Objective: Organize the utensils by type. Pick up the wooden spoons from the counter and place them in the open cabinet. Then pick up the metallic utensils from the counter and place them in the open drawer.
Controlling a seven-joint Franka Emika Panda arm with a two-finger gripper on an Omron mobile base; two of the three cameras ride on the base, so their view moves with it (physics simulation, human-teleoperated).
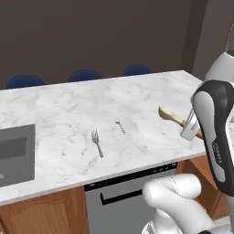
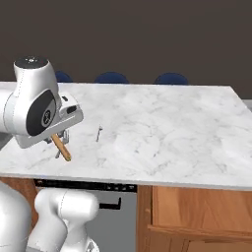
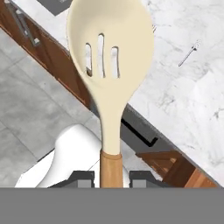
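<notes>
My gripper (image 3: 111,180) is shut on the brown handle of a wooden spoon (image 3: 109,48) with a pale slotted bowl, held in the air. From the left base, the wooden spoon (image 1: 167,113) hangs over the right part of the marble counter (image 1: 68,105) with my gripper (image 1: 189,131) on its handle. From the right base its handle (image 2: 62,147) sticks out below my gripper (image 2: 58,139). A grey metal fork (image 1: 97,142) and a small metal spoon (image 1: 120,125) lie on the counter to the left. The small spoon (image 2: 99,133) (image 3: 189,53) lies flat. The cabinet is out of view.
A dark sink (image 1: 13,155) is set into the counter at the left. A dishwasher front (image 1: 132,196) sits under the counter edge. Beside it a brown wooden drawer (image 3: 168,162) seems pulled far out. Blue chair backs (image 1: 84,74) stand behind the counter.
</notes>
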